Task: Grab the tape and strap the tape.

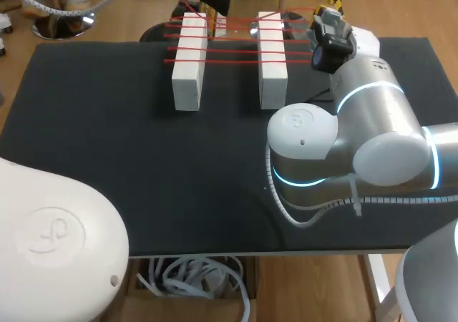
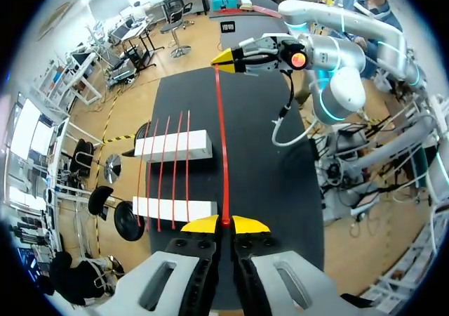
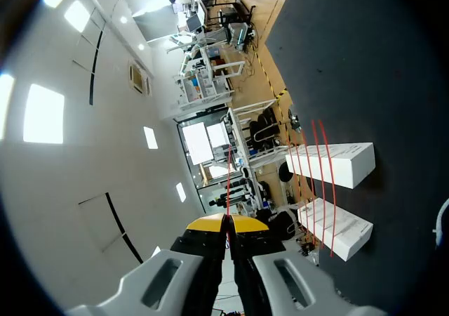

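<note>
Two white blocks (image 1: 189,61) (image 1: 272,61) stand side by side at the far middle of the black table (image 1: 107,157), with several strands of red tape (image 1: 229,50) stretched across them. One more length of red tape (image 2: 221,140) runs taut past the blocks' ends, from my left gripper (image 2: 226,223) to my right gripper (image 2: 219,61). Both grippers are shut on it. In the head view my right gripper (image 1: 330,13) sits just right of the right block. In the right wrist view the tape (image 3: 228,182) leaves that gripper (image 3: 226,221) beside the blocks (image 3: 337,165).
My right arm's elbow (image 1: 343,150) bulks over the table's right middle, with a white cable looping under it. A large white joint of my left arm (image 1: 50,243) fills the near left corner. The mat's left and front parts are bare black cloth.
</note>
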Robot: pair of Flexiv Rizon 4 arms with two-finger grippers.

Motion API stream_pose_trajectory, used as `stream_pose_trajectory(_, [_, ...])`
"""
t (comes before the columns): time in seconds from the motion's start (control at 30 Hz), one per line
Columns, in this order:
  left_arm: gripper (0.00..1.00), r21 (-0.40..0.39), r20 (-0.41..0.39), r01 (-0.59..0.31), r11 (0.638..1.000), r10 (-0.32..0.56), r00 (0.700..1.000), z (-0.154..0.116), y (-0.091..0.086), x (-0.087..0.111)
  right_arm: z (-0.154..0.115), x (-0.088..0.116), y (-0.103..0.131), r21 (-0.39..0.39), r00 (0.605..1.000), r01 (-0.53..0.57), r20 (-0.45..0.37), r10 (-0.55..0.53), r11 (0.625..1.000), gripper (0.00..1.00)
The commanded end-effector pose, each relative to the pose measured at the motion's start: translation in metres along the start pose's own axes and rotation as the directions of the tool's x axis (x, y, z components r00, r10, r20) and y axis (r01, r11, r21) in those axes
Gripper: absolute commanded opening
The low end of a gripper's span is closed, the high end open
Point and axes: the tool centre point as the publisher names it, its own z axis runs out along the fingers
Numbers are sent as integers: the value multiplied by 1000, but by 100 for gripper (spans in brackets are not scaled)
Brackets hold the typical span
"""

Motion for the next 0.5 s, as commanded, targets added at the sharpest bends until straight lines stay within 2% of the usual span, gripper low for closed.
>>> stream_pose_trajectory(0.03, [0, 10, 12, -9, 1000, 9, 1000, -4, -5, 3, -1, 3, 0, -3, 1000, 3, 8, -3, 1000, 0])
stream_pose_trajectory(0.27, [0, 25, 8, -39, 999, 39, 999, -3, -16, 3, -1, 3, 0, -3, 1000, 3, 8, -3, 1000, 0])
stream_pose_trajectory(0.5, [0, 29, 4, -64, 998, 64, 998, -3, -18, 2, -1, 3, 0, -3, 1000, 3, 8, -3, 1000, 0])
